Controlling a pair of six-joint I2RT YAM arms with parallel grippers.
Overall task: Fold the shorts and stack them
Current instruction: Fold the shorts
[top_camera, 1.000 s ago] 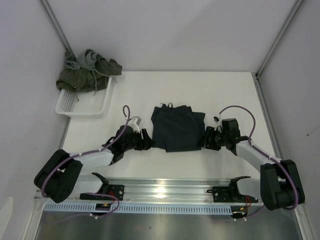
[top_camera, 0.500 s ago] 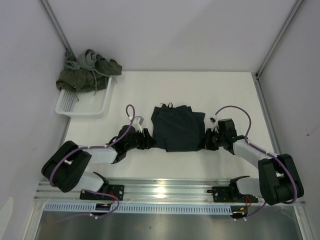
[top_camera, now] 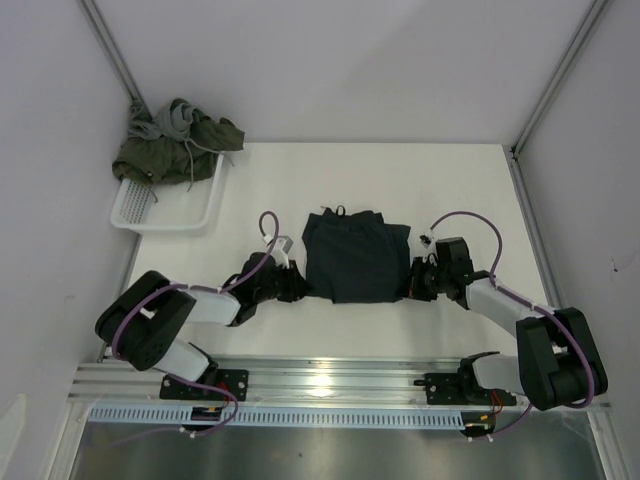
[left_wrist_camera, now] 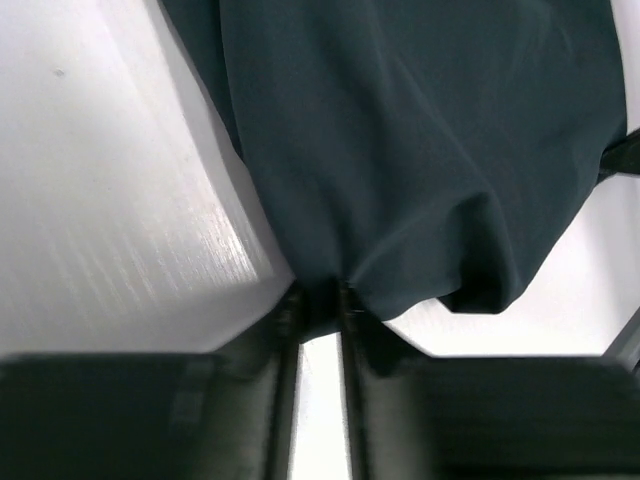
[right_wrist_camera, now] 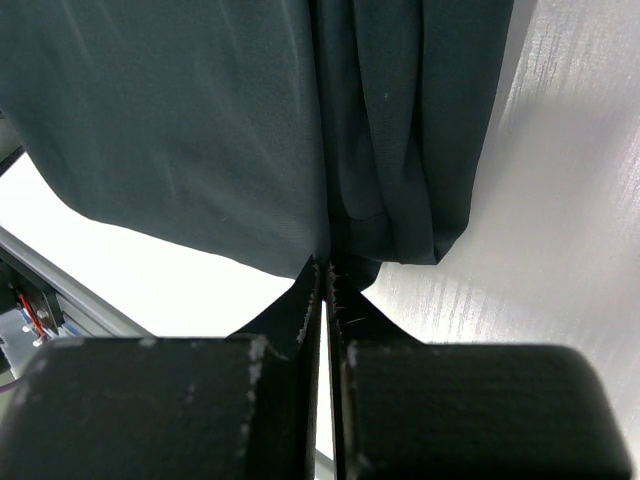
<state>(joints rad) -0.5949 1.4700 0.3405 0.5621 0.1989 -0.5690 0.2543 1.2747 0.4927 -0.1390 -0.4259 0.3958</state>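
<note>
While the olive green shorts and the light grey shorts sit heaped over the far rim of the white mesh basket at the far left corner of the tabletop, they look parked there as a waiting pile, well apart from the work.

Moving right, the left gripper lies low on the table, just beside the left side of the navy shorts. Its wrist view shows the two fingers drawn almost together, with a bunched bit of the dark hem nipped between their tips. The hold is at the near left corner of the garment, likely so that corner can be lifted and carried over.

The navy shorts lie flat in the middle of the tabletop, somewhat toward the near edge, waistband and drawstring facing the far edge. They already look narrow, as if doubled once lengthwise, though the layers are hard to count from above.

On the right, the right gripper mirrors the left at the near right corner. Its fingers are pressed close, shut on at most a thin pinch of cloth, with several stacked folds beside them. Closing on both near corners at once suggests the next fold would bring the hem up toward the waistband; matched grips should keep the edge straight. The thin right-hand pinch could slip unevenly.
</note>
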